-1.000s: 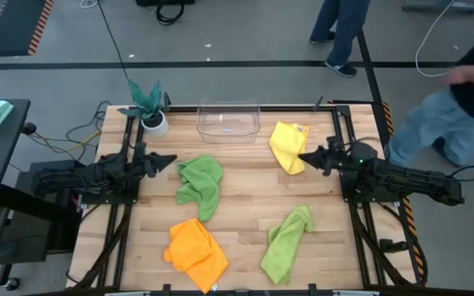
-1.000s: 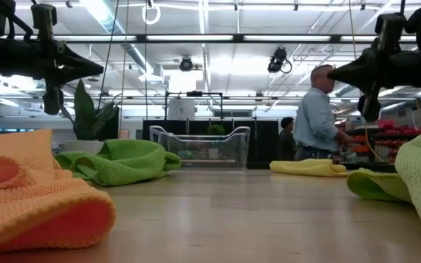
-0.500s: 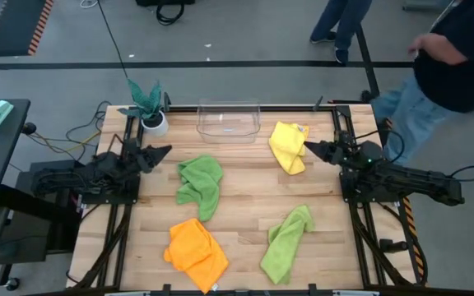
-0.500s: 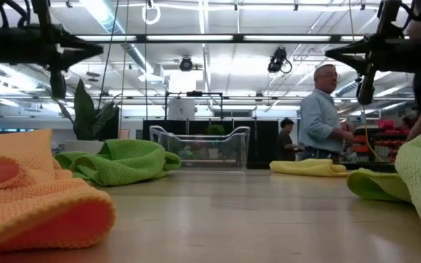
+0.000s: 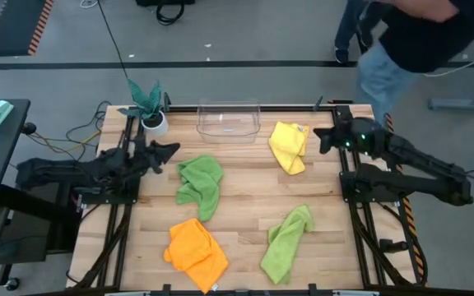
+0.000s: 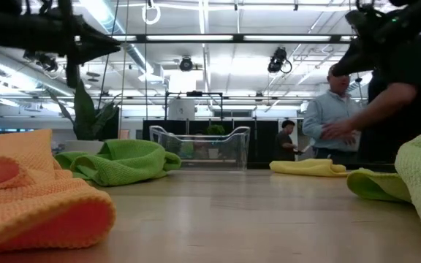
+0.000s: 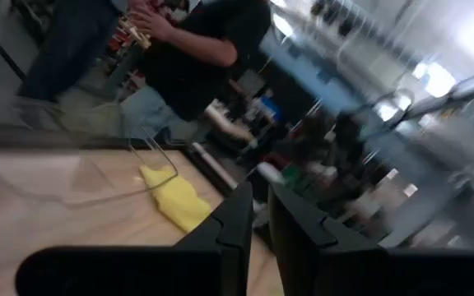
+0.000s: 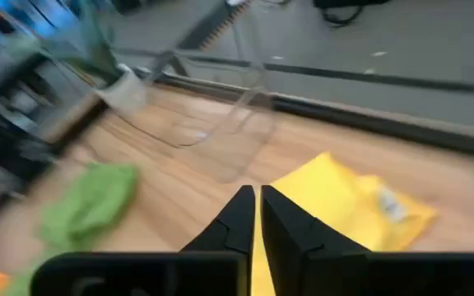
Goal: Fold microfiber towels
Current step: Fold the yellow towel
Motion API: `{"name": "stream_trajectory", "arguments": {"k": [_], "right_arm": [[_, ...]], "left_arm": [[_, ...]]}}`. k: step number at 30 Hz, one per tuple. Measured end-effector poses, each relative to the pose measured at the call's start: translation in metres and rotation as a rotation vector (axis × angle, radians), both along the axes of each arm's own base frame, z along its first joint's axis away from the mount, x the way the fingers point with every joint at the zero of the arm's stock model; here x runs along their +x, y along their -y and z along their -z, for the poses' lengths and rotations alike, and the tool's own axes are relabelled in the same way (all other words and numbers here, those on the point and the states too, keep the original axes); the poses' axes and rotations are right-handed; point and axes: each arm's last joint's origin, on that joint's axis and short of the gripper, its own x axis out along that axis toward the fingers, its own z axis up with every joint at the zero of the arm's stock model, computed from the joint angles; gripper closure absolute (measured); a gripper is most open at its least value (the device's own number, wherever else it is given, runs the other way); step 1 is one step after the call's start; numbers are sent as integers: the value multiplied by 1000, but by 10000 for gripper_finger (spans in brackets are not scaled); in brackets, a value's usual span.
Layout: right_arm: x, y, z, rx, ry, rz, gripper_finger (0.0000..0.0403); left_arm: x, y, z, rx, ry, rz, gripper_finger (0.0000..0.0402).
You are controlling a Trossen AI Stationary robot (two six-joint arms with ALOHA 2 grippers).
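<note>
Several microfiber towels lie crumpled on the wooden table [image 5: 245, 197]. One lime green towel [image 5: 200, 182] is left of centre and a yellow one [image 5: 289, 146] is at the far right. An orange one [image 5: 196, 249] is at the near left, and a second lime green one [image 5: 286, 240] is at the near right. My left gripper [image 5: 174, 149] hovers at the left edge, pointing level toward the first green towel [image 6: 119, 162]. My right gripper [image 5: 318, 136] hovers at the right edge beside the yellow towel [image 8: 344, 205], tipped down. Each gripper is open only a narrow slit [image 7: 260, 215] [image 8: 257, 207] and holds nothing.
A clear plastic bin [image 5: 229, 121] stands at the far edge's middle. A teal plant in a white pot [image 5: 150, 107] stands at the far left corner. A person in a dark top [image 5: 422, 33] stands just beyond the far right corner, close to my right arm.
Both grippers have risen above the table. My right gripper has swung toward the far edge, away from the yellow towel's near side, and tipped downward. My left gripper has gone slightly toward the far edge. The towels have not moved. The person has come nearer to the far right corner.
</note>
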Motion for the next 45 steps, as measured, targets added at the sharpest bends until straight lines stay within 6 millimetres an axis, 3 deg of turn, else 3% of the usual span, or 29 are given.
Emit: {"name": "stream_trajectory", "arguments": {"k": [4,10,24,33,45], "right_arm": [[17,16,-1,-5,-141,9,344],[33,39,24,131,-309,20,320],[41,78,65,401,-434,83,291],[44,94,85,478,-487,121,291],[47,120,117,584,-493,125,291]], "left_arm": [[26,-1,-25,132,-126,-10,343],[67,-3,-48,240,-267,-7,338],[128,-15,-40,208,-486,86,335],[140,-16,-26,171,-546,99,320],[139,-18,-26,147,-541,88,315]]}}
